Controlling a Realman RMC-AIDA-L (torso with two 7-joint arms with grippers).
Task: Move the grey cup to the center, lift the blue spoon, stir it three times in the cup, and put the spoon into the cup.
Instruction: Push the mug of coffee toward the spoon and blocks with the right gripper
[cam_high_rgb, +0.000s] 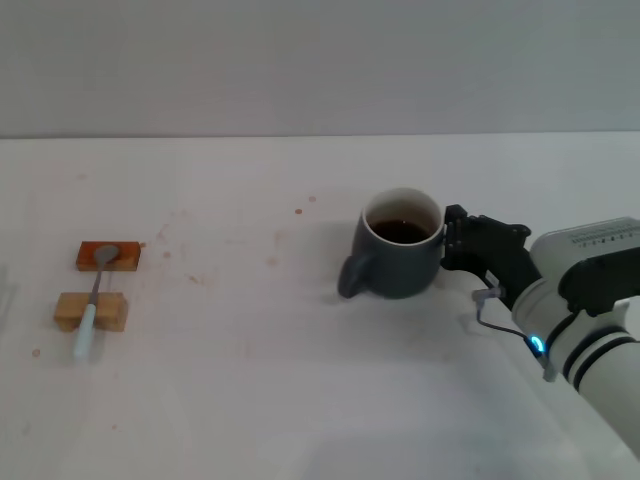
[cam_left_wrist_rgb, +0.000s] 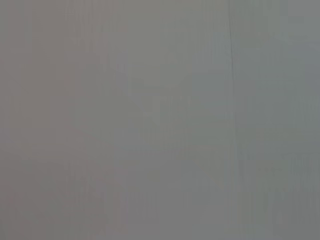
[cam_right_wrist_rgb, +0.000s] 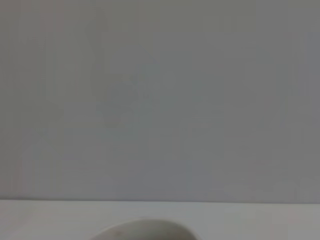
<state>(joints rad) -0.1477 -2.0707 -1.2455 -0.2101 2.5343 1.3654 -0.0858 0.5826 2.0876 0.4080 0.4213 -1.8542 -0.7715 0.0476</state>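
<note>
I've got the right tool (cam_high_rgb: 447, 243) pressed up against the side of the grey cup (cam_high_rgb: 398, 258), on the side away from the handle; its dark fingers sit at the cup's wall near the rim, but from here I cannot tell whether they clamp the cup or merely touch it, nor how wide they stand. The cup stands upright a little right of the middle of the tabletop (cam_high_rgb: 260, 400), dark brown liquid inside, its loop handle pointing toward my left. Far off on the left lies the blue spoon (cam_high_rgb: 95, 304), well apart from the cup: its metal bowl rests on a red-brown block (cam_high_rgb: 108, 257) and its shaft crosses a tan wooden block (cam_high_rgb: 91, 311) just nearer to me, the pale blue handle tip hanging past that block onto the surface. Nothing stands between cup and spoon, only a few small brownish specks scattered across the white tabletop. Behind it rises a plain pale grey wall (cam_high_rgb: 320, 60). My right wrist view catches that same wall and a sliver of the cup's off-white rim (cam_right_wrist_rgb: 145, 229). The left wrist view shows flat grey only, and the left tool is out of sight.
</note>
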